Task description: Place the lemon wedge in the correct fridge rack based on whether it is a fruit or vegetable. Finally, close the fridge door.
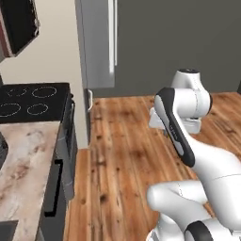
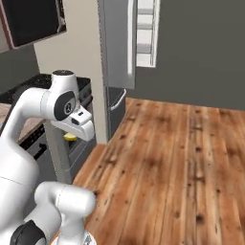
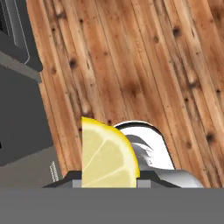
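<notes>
The lemon wedge (image 3: 107, 157) is bright yellow, and my gripper (image 3: 109, 183) is shut on it, its cut face turned to the hand camera. In the right base view the lemon wedge (image 2: 70, 137) peeks out as a small yellow spot under the white hand, and the gripper (image 2: 72, 139) hangs low beside the stove front. The fridge door (image 2: 116, 43) is tall grey steel with a long silver handle (image 2: 130, 38); it stands edge-on, with clear inner bins (image 2: 144, 33) beside it. From the left base view the fridge door (image 1: 98, 42) stands ahead at the back. The fridge rack is out of view.
A black cooktop (image 1: 28, 101) and a marble counter (image 1: 23, 160) run along the left. Wooden floor (image 1: 127, 155) stretches ahead to a dark grey wall. A low drawer front with a horizontal handle (image 2: 117, 103) sits below the fridge door. The oven front (image 2: 72, 155) is close to the hand.
</notes>
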Robot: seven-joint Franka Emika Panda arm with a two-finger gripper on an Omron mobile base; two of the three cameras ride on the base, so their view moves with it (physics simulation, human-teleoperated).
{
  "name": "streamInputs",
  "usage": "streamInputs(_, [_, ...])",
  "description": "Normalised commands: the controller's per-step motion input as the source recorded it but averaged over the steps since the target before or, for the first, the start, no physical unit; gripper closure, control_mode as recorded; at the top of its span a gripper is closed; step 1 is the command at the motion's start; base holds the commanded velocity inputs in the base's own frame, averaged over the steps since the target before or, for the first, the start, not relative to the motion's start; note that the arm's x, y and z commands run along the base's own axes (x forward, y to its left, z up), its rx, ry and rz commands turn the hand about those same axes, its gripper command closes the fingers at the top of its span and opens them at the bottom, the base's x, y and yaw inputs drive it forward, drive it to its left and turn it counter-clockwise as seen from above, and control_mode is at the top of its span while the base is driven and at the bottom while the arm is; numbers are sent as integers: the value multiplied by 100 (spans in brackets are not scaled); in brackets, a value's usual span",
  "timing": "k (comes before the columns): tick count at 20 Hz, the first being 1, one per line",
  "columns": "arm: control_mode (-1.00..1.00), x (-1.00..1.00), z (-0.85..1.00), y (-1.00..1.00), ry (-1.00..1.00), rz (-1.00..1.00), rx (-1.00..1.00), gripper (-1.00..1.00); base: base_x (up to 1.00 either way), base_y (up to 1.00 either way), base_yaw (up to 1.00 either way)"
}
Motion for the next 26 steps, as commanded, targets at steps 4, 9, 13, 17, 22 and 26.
streamInputs(4, [100, 0, 0, 0, 0, 0, 0, 100, 100, -25, -35])
streamInputs(9, [100, 0, 0, 0, 0, 0, 0, 100, 100, -23, -19])
streamInputs(13, [100, 0, 0, 0, 0, 0, 0, 100, 100, -40, -4])
streamInputs(17, [100, 0, 0, 0, 0, 0, 0, 100, 100, -48, 0])
streamInputs(22, [100, 0, 0, 0, 0, 0, 0, 100, 100, -52, 13])
streamInputs(26, [100, 0, 0, 0, 0, 0, 0, 100, 100, -50, 25])
